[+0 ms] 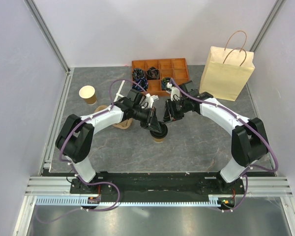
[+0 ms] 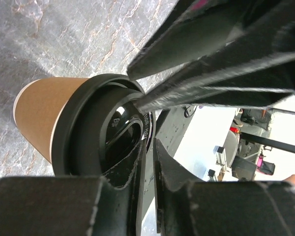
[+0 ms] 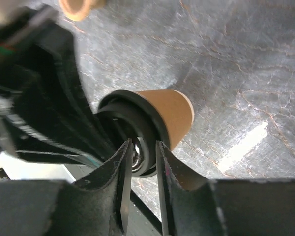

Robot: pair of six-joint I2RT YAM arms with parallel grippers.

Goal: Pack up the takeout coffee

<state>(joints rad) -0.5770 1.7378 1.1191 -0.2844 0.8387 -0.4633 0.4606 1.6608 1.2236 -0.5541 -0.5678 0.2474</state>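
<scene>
The takeout coffee (image 1: 159,136), a brown paper cup with a black lid, stands on the grey table between the two arms. My left gripper (image 1: 156,127) comes at its lid from the left and my right gripper (image 1: 165,122) from the right. In the left wrist view the cup (image 2: 39,113) shows, and my left gripper (image 2: 148,140) is closed to a narrow gap on the lid's rim. In the right wrist view the cup (image 3: 174,115) shows, and my right gripper (image 3: 144,143) has both fingers over the lid.
A tan paper bag (image 1: 226,73) with handles stands upright at the back right. An orange compartment tray (image 1: 160,73) sits at the back centre. A lidless brown cup (image 1: 88,94) stands at the left. A tan pulp carrier (image 1: 119,123) lies partly under my left arm.
</scene>
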